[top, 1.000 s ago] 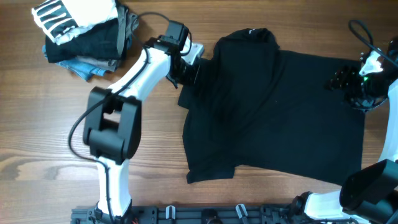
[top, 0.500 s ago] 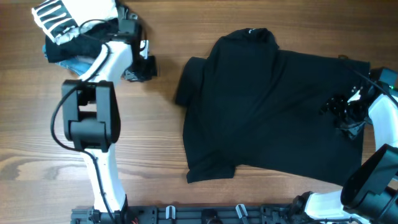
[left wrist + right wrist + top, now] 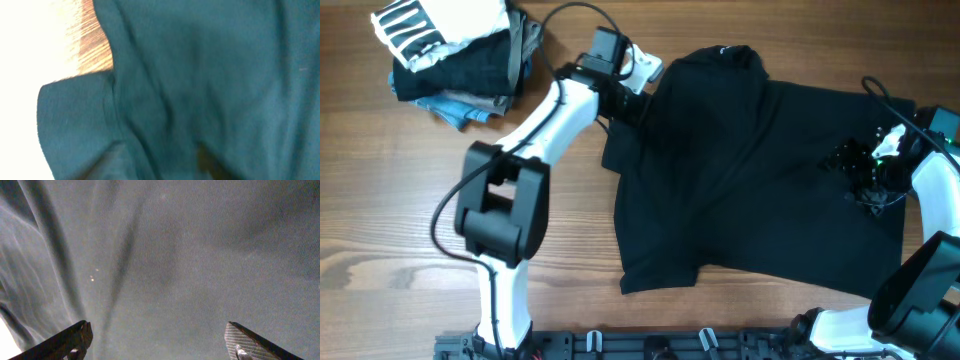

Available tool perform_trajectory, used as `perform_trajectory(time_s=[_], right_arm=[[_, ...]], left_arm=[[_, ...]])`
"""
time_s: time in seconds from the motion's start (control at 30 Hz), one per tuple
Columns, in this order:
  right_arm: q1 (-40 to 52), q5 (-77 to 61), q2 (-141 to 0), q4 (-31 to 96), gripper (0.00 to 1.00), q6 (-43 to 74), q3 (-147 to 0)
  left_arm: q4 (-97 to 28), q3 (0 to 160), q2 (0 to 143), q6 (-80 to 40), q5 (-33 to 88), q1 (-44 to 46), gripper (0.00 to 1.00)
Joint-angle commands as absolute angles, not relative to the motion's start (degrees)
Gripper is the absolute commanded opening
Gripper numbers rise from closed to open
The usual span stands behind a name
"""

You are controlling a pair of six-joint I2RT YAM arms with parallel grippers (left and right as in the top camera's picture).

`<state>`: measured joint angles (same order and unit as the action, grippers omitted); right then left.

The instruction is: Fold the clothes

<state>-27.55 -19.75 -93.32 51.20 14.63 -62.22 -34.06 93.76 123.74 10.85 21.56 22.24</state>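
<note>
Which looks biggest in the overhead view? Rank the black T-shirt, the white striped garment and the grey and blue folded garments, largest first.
1. black T-shirt, by far.
2 or 3, too close to rank: grey and blue folded garments; white striped garment, cut by the frame edge.

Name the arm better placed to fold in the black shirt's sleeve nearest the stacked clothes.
Left. The left gripper is at that sleeve of the black T-shirt; the right gripper, open, hangs over the shirt's opposite end, with the whole body between.
</note>
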Motion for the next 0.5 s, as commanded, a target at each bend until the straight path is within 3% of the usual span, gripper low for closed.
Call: perform_trajectory(time_s=[0.0, 0.07, 0.13, 0.2, 0.33, 0.37, 0.47], right_arm=[[-27.5, -21.1, -93.4, 51.5, 0.90, 13.5, -61.8], [-27.5, -21.1, -93.4, 51.8, 0.90, 13.5, -61.8], [-27.5, -21.1, -93.4, 52.4, 0.91, 13.5, -61.8], [-27.5, -20.9, -93.4, 52.8, 0.92, 13.5, -61.7], [-27.5, -11.4, -93.4, 55.1, 0.94, 19.9, -61.1], [-27.5, -10.5, -93.4, 54.6, 0.91, 20.2, -60.2], [-27.5, -9.3, -93.4, 53.6, 0.91, 21.4, -55.6]], left_arm=[[-32.7, 93.8, 130.1, 11.8, 17.3, 23.6, 0.04], [-32.5, 93.8, 132.1, 10.8, 15.0, 23.0, 0.04], [-32.8, 93.8, 133.0, 2.1, 3.4, 20.0, 0.04], [-33.6, 93.8, 133.0, -1.0, -0.7, 15.6, 0.04], [-35.8, 93.8, 132.7, -2.2, 1.0, 9.1, 0.04], [-36.7, 93.8, 132.3, -2.1, 3.6, 8.4, 0.04], [-37.5, 93.8, 130.5, -1.8, 5.1, 8.8, 0.10]])
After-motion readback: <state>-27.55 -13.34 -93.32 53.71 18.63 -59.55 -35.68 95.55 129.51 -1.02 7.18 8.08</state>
